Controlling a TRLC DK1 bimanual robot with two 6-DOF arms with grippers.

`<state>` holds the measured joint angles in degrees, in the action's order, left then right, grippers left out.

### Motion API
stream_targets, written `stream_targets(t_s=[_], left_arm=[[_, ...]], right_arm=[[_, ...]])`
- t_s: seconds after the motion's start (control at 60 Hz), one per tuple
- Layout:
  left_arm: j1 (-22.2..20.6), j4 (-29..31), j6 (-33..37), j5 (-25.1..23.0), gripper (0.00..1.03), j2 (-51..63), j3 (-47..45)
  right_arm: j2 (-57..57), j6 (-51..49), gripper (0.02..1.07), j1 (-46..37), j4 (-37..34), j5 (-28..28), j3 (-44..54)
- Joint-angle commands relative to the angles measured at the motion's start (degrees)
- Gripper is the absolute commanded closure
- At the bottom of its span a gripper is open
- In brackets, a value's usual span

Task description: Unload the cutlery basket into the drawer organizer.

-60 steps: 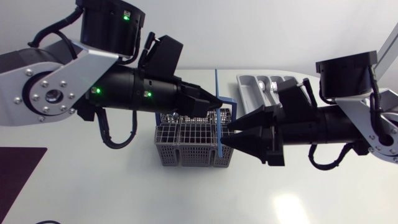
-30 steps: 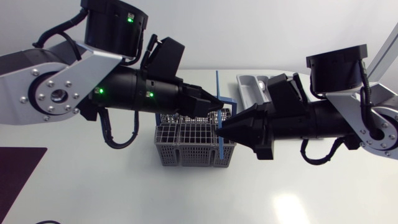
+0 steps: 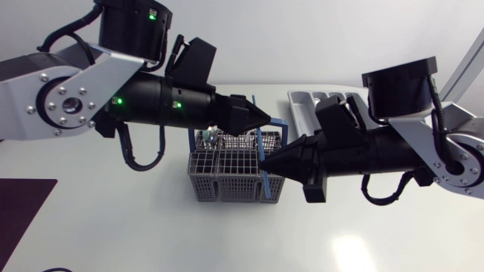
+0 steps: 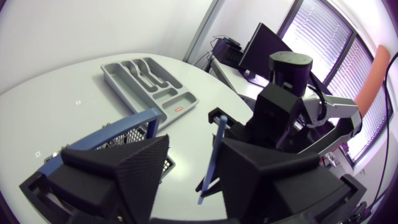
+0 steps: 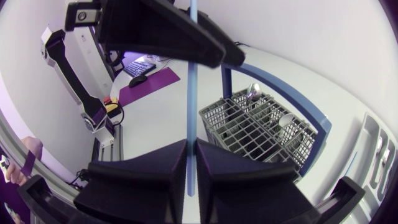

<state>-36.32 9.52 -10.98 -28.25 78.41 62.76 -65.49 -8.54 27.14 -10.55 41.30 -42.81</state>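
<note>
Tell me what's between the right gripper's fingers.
A thin blue stick, upright, pinched from both sides by the right gripper; the right wrist view shows it.

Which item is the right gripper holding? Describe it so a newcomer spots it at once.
Near the middle of the white table stands a grey wire cutlery basket. At its end nearest the right arm, the right gripper is shut on a pale blue stick, roughly upright. Unlike the basket's broad, darker blue arched handle beside it, it is thin and straight.
</note>
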Motion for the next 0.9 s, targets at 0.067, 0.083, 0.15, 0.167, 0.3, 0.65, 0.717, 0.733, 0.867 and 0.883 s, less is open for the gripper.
stream_targets(t_s=[0.067, 0.083, 0.15, 0.167, 0.3, 0.65, 0.717, 0.733, 0.867, 0.883], left_arm=[[3.0, -0.8, -2.8, -0.1, 0.05, -1.9, 2.5], [3.4, -0.8, -2.9, -0.1, 0.05, -1.9, 2.6], [5.6, -0.8, -3.0, -0.1, 0.05, -2.8, 2.8], [5.9, -0.7, -2.9, -0.1, 0.05, -3.2, 2.8], [9.2, 1.0, -0.5, 3.6, 0.05, -6.2, 2.7], [10.8, 9.8, 11.5, 12.8, 0.05, -9.5, -1.2], [10.2, 10.1, 13.4, 14.9, 0.05, -10.6, -3.5], [10.2, 10.0, 13.8, 15.4, 0.05, -11.1, -4.1], [10.0, 9.9, 16.5, 17.7, 0.05, -13.5, -8.5], [10.0, 9.9, 16.7, 18.1, 0.05, -13.8, -9.1]], right_arm=[[0.8, -0.2, 1.01, -0.1, -1.7, -0.9, 1.5], [1.0, -0.4, 1.01, -0.5, -2.2, -1.0, 1.6], [1.8, -1.2, 1.01, -3.1, -3.6, -1.0, 1.5], [2.1, -1.5, 1.01, -3.8, -4.0, -1.0, 1.5], [3.8, -3.6, 1.01, -13.4, -7.5, -0.3, 0.0], [-9.3, -1.7, 1.01, -25.2, -1.1, -8.1, -5.7], [-14.7, -1.5, 1.01, -25.7, -0.2, -9.8, -8.3], [-16.1, -1.2, 1.01, -25.7, 0.2, -10.3, -8.9], [-27.9, 0.4, 1.01, -26.5, 1.7, -14.8, -15.2], [-29.1, 0.7, 1.01, -26.5, 1.8, -15.4, -15.9]])
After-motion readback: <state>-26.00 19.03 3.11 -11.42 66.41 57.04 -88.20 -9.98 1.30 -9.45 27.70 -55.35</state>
